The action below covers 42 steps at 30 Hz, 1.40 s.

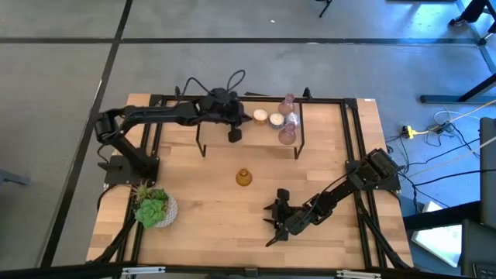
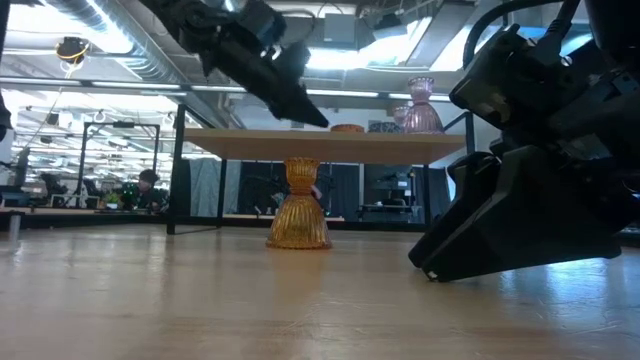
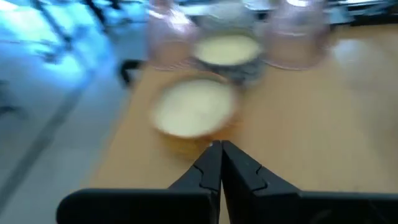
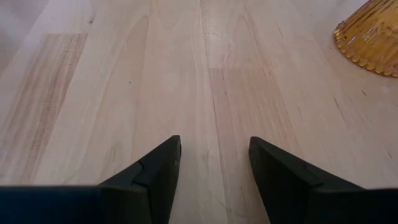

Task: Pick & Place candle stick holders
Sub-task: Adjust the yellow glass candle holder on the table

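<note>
**Ana:** While the amber-gold holder [image 1: 244, 178] stands upright alone on the bare wood of the table [image 1: 201, 232], where are the other candle stick holders?

**Ben:** Up on the raised shelf [image 1: 325, 128] at the far side. Two shallow pale-topped ones, the cream holder [image 1: 260, 117] and its neighbour [image 1: 276, 119], sit side by side, and the two taller pinkish glass holders [image 1: 288, 128] stand just beside them. In the low view only the glass pair and a rim show above the shelf edge.

**Ana:** And the left gripper [image 1: 234, 133]?

**Ben:** It hangs over the shelf's left part, near the cream holder but apart from it. Its wrist camera shows the two fingers pressed together at the tips, with nothing between them, and the pale-topped holders just ahead.

**Ana:** The right one?

**Ben:** The right gripper [image 1: 274, 225] is low over the near half of the table, well apart from the shelf. Its jaws stand parted with only bare wood between them. The amber-gold holder lies off to one side, at the edge of that wrist picture, untouched.

**Ana:** Anything else on the table?

**Ben:** A green succulent [image 1: 152, 208] in a white pot, at the near left corner.
</note>
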Tool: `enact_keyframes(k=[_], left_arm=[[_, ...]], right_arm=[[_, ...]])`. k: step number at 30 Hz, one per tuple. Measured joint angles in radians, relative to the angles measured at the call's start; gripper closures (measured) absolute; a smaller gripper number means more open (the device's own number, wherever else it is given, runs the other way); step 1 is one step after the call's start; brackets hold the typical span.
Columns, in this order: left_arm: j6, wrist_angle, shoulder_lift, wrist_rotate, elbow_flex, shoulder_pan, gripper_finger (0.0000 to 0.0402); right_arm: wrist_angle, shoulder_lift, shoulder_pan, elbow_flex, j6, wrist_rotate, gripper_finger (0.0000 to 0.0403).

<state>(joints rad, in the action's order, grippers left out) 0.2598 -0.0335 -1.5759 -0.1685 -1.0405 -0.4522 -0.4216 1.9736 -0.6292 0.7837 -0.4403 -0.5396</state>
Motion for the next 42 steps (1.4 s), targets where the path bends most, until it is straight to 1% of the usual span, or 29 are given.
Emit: enact_keyframes(k=[2,3,4,7,11,14,16,26,32,42], left_arm=[[0.025,-0.005,0.022,0.087,0.0,-0.006,0.04],[0.03,-0.021,0.025,0.099,0.0,-0.017,0.0401],[0.024,-0.037,0.025,0.085,-0.005,-0.032,0.0401],[-0.026,-0.06,0.006,-0.035,-0.046,-0.09,0.04],[-0.051,-0.091,-0.043,-0.066,-0.059,-0.143,0.04],[-0.104,-0.128,-0.083,-0.194,-0.094,-0.186,0.04],[-0.121,-0.13,-0.121,-0.252,-0.116,-0.202,0.04],[-0.119,-0.117,-0.252,-0.279,-0.196,-0.196,0.04],[-0.117,-0.116,-0.281,-0.326,-0.208,-0.189,0.04],[-0.1,-0.085,-0.282,-0.332,-0.207,-0.162,0.04]], right_arm=[[0.0,0.0,0.0,0.0,-0.002,0.0,0.0206],[0.0,0.0,0.0,0.0,-0.003,0.0,0.0206],[0.0,0.0,0.0,0.0,-0.005,-0.001,0.0206],[-0.005,0.0,0.0,0.0,-0.005,-0.002,0.0206],[-0.008,0.0,0.001,0.0,0.0,-0.003,0.0206],[-0.01,0.0,0.001,0.0,0.006,-0.007,0.0206],[-0.011,0.0,0.002,0.0,0.007,-0.007,0.0206],[-0.005,0.0,0.002,0.0,0.01,-0.008,0.0206],[-0.002,0.0,0.002,0.0,0.01,-0.01,0.0206],[-0.001,0.0,0.002,0.0,0.01,-0.01,0.0206]])
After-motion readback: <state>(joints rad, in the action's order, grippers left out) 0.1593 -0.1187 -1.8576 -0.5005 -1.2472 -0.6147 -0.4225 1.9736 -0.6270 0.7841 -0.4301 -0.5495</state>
